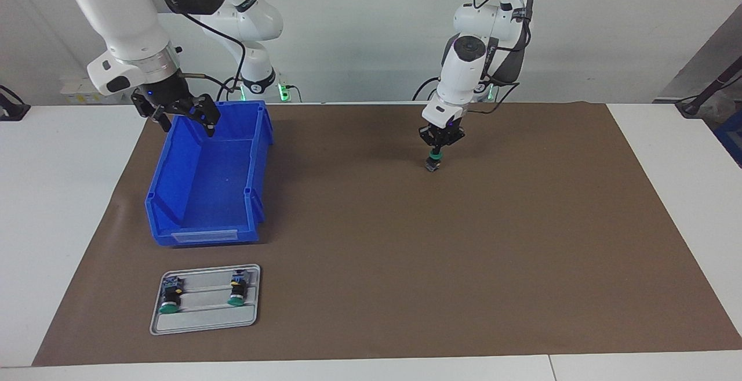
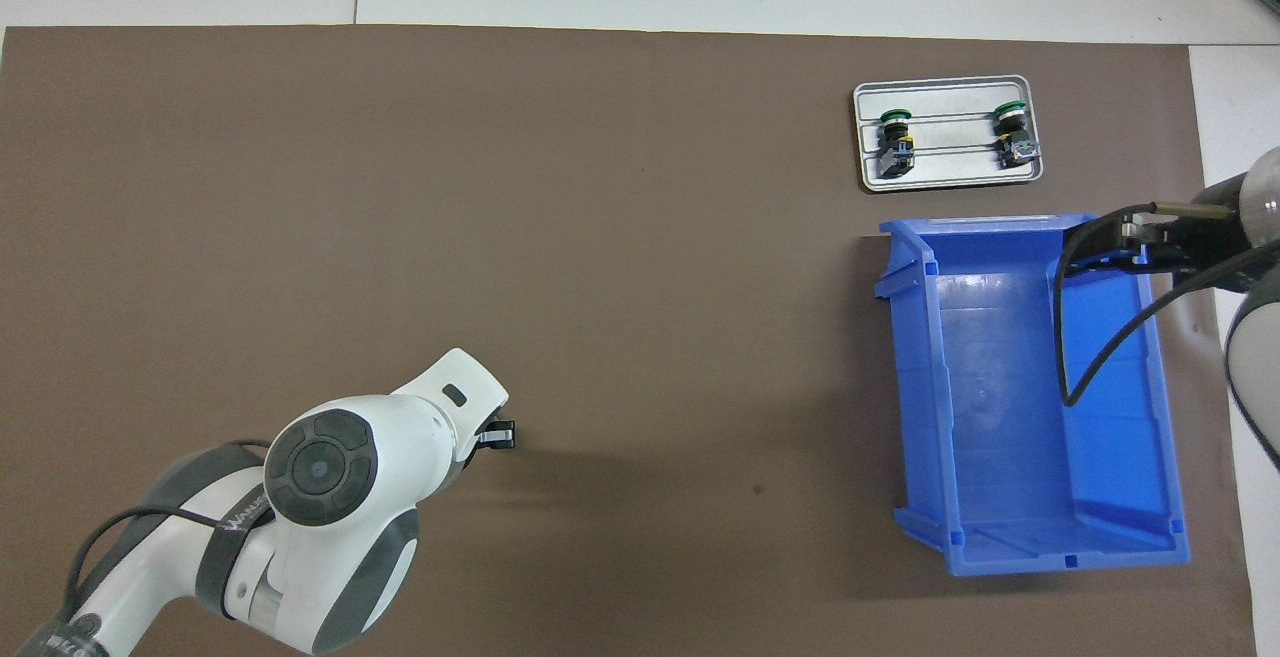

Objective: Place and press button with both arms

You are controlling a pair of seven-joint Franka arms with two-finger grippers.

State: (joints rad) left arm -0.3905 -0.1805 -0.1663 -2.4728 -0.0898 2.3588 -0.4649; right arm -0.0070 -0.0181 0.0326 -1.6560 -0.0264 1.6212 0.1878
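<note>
**Button standing upright on the mat**

The small green-capped black button was standing cap up just below the closed left gripper, body down on the brown mat, well apart from the blue plastic bin. The right gripper was held spread over that bin.

blue bin, brown mat, green-capped button, grey tray

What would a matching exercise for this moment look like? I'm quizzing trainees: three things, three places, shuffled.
Things:
1. left claw
2. right claw
3. metal tray

Places:
A. over the blue bin
B. on the brown mat, beside the bin's open front, farther from the robots, carrying two buttons
C. over the bare mat, shut just above a green-capped button

Pairs: 1-C, 2-A, 3-B
</note>
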